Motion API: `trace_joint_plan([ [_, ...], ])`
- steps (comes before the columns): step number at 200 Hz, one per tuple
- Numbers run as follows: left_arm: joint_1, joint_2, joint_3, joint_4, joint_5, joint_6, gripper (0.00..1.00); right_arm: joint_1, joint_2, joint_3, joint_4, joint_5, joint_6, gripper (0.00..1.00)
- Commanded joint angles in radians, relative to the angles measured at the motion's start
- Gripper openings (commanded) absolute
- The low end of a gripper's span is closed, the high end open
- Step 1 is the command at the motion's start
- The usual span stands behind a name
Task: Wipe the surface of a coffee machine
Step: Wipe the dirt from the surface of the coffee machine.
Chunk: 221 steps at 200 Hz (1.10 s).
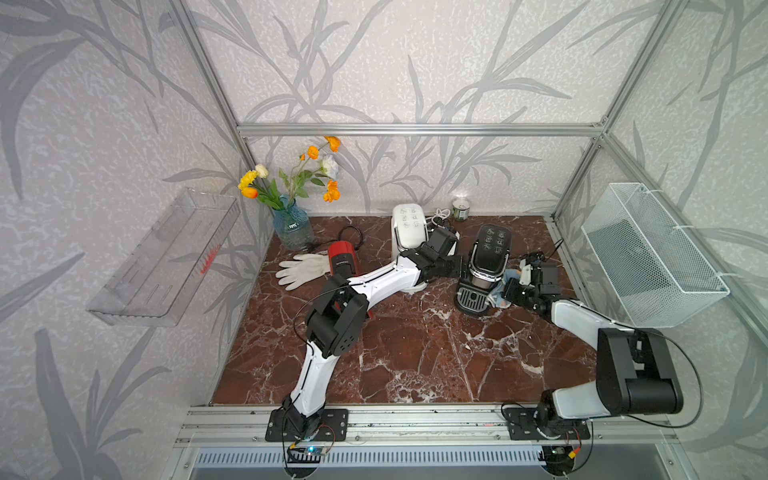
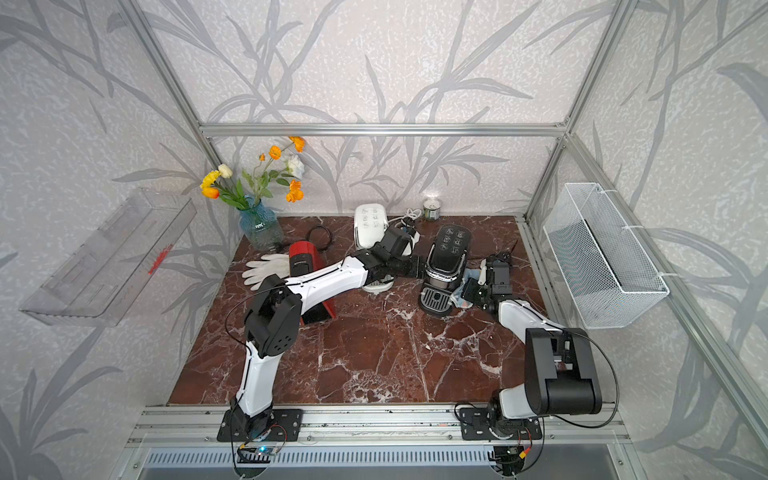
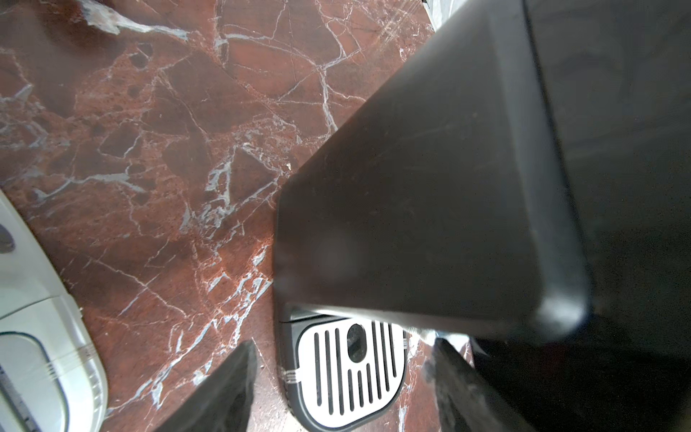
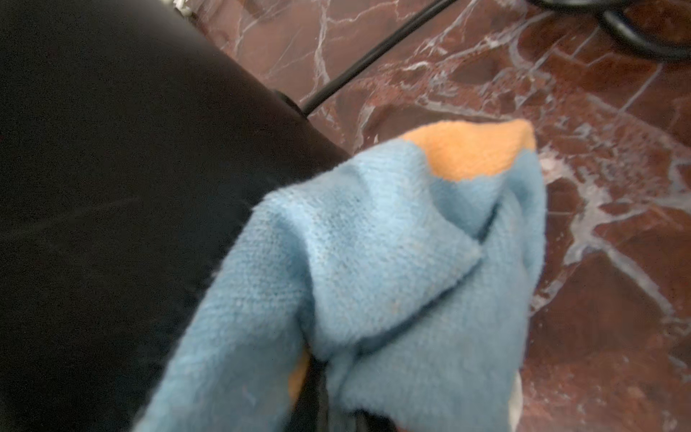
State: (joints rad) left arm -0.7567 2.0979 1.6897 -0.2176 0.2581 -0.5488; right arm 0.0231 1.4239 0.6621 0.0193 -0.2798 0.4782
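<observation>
Flowers in a blue vase (image 1: 291, 226) are standing at the back left corner of the marble table (image 1: 415, 357). White gloves (image 1: 301, 268) are lying beside a red machine (image 1: 343, 259), and a white machine (image 1: 409, 228) is sitting further along by the back wall.

Next, the left gripper (image 1: 460, 266) is reaching across to the left flank of the black coffee machine (image 1: 486, 266). Its jaws are standing apart and gripping nothing. One finger (image 3: 460, 381) is lying close to the dark body, though I cannot tell whether it is touching.

The coffee machine is standing upright, right of centre and toward the back. On its right flank the right gripper (image 1: 510, 291) is clenching a bunched blue-and-orange cloth (image 4: 374, 280). The cloth is pressing against the black side wall, low down near the drip tray (image 1: 471, 297). A wire basket (image 1: 652, 253) is hanging on the right wall.

Judging from this, a sideways push from the cloth is risking a skid or twist. With the left jaws spread and not clamping, only one finger is offering a stop, so the body could be sliding toward the white machine. The loose cloth tail could also be snagging on the tray or the cord (image 4: 359, 63).

The coffee machine's long axis is running from the back wall to the front rail. Its drip tray end is pointing toward the robot's bases, and its button panel is facing up.
</observation>
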Motion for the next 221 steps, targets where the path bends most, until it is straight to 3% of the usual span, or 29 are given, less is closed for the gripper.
trace_joint_plan([
  [1, -0.053, -0.038, 0.024, 0.058, 0.067, 0.014, 0.73, 0.092, -0.132, -0.004, -0.058, -0.234, -0.002, 0.0],
  [47, -0.053, -0.037, 0.012, 0.077, 0.075, -0.002, 0.73, 0.095, -0.342, -0.03, 0.0, -0.298, 0.121, 0.0],
  [150, -0.055, -0.066, -0.042, 0.095, 0.072, -0.011, 0.72, 0.095, -0.523, -0.063, 0.03, -0.248, 0.184, 0.0],
  [179, -0.056, -0.07, -0.055, 0.101, 0.069, -0.014, 0.73, 0.095, -0.521, -0.095, 0.031, -0.215, 0.168, 0.0],
  [221, -0.061, -0.079, -0.071, 0.11, 0.069, -0.017, 0.72, 0.097, -0.455, -0.229, 0.177, -0.122, 0.168, 0.0],
])
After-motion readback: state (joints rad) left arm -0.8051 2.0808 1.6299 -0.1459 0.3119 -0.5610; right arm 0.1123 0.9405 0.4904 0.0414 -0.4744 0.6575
